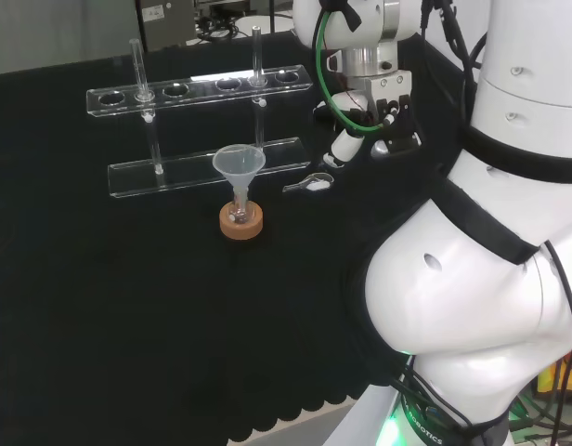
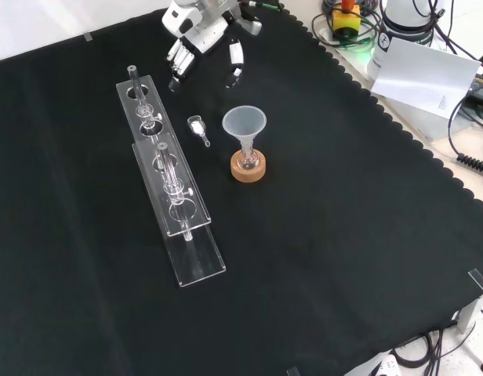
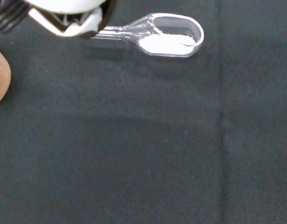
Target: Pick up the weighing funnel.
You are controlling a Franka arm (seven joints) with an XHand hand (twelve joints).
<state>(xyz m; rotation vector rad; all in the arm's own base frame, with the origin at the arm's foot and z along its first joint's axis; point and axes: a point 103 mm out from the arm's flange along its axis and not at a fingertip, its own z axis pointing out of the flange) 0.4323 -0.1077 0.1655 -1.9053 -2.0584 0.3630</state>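
Observation:
The weighing funnel [image 1: 309,183] [image 2: 199,128] [image 3: 164,36], a small clear scoop with white powder in its bowl and a short stem, lies flat on the black cloth. In the front view it rests between the tube rack and the big funnel. My hand [image 1: 358,130] [image 2: 196,41] hovers above and just behind it with fingers relaxed and spread, touching nothing. A blurred white part of the hand [image 3: 64,14] shows in the wrist view close to the scoop's stem.
The big cone-shaped funnel [image 1: 239,167] [image 2: 244,125] stands in a small flask on a cork ring [image 1: 240,222] [image 2: 248,168]. A clear acrylic tube rack [image 1: 204,163] [image 2: 167,184] holding glass tubes lies beside them. The cork ring's edge [image 3: 0,77] shows in the wrist view.

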